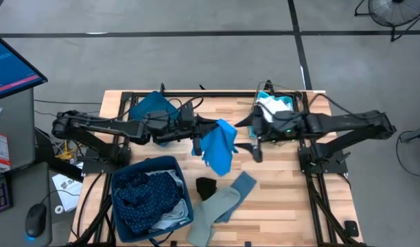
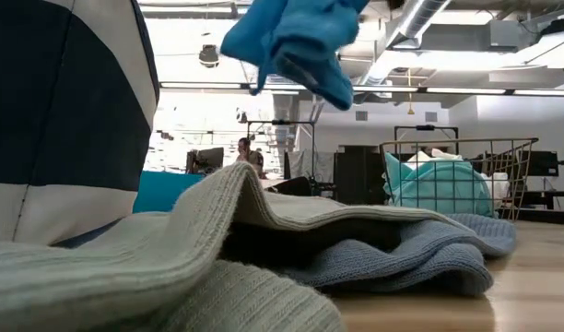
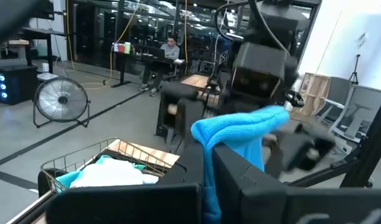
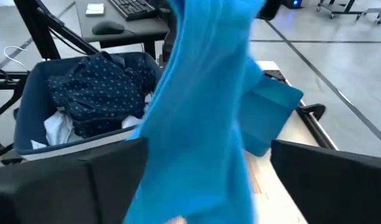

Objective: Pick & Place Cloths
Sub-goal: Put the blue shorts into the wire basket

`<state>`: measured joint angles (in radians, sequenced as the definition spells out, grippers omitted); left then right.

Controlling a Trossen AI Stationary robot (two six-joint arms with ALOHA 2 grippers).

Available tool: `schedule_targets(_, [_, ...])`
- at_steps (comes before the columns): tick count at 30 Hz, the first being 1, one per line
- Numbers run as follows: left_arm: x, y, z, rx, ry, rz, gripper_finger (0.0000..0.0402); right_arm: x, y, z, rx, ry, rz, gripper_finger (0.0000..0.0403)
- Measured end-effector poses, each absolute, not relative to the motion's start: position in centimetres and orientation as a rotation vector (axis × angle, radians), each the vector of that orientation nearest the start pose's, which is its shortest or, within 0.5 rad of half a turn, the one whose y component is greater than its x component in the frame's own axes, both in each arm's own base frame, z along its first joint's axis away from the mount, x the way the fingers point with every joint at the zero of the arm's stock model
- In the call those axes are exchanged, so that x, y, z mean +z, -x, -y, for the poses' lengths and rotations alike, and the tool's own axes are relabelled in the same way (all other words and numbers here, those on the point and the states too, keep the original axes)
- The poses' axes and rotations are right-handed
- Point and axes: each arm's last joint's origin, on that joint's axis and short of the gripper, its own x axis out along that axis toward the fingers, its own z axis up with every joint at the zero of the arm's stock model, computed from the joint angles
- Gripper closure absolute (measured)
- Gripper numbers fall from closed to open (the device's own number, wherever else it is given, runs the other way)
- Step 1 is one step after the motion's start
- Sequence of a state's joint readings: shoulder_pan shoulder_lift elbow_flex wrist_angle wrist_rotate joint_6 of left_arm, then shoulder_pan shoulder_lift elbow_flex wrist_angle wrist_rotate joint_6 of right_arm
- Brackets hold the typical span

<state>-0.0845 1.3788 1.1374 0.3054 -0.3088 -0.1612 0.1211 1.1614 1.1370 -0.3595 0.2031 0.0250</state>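
My left gripper point(image 1: 207, 130) is shut on a bright blue cloth point(image 1: 219, 147) above the middle of the table; the cloth also shows high up in the low view point(image 2: 296, 41). My right gripper point(image 1: 254, 145) is open just right of the cloth, which hangs before its spread fingers in the right wrist view point(image 4: 203, 124); I cannot tell whether they touch it. A pale grey-blue cloth point(image 1: 227, 199) and a small dark piece point(image 1: 206, 186) lie on the table near the front. A navy dotted cloth point(image 1: 145, 195) lies in the near-left bin. My left gripper pinches the bright blue cloth at a bunched upper part point(image 3: 210, 158) between its two fingers, coming level from the table's left. The cloth is lifted clear of the table and hangs slack below and beyond the fingers.
A dark-blue bin point(image 1: 176, 168) stands at the near left, a second one point(image 1: 152, 106) at the far left. A wire basket point(image 1: 292, 99) with a turquoise-and-white cloth point(image 1: 275, 106) stands at the far right. A person sits in the room behind.
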Motion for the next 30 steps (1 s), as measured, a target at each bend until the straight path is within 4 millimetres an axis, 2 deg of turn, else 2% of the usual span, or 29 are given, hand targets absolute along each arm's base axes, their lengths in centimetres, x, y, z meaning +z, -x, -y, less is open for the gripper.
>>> schedule_targets(6, [37.0,-31.7,1.8,0.219,0.189,0.097,0.0401,34.9,-28.2,-3.0,-0.016,0.027,-0.347,0.0012])
schedule_targets(9, [37.0,-31.7,1.8,0.218,0.205,0.099,0.0401,34.3,-29.5,-3.3,0.023,0.02,-0.329,0.0007])
schedule_targets(15, [37.0,-31.6,2.0,0.208,0.207,0.101,0.0401,32.7,-31.7,-2.9,0.02,0.033,-0.333,0.0025])
schedule_targets(19, [37.0,-31.7,2.3,0.14,0.223,0.097,0.0401,31.9,-32.8,-2.1,-0.007,0.036,-0.326,0.0039])
schedule_targets(25, [37.1,-31.7,2.5,0.102,0.296,0.106,0.0401,31.2,-34.3,-0.8,-0.049,0.051,-0.277,0.0089])
schedule_targets(30, [37.2,-31.6,3.1,0.08,0.32,0.117,0.0401,31.4,-34.4,0.2,-0.091,0.049,-0.241,0.0122])
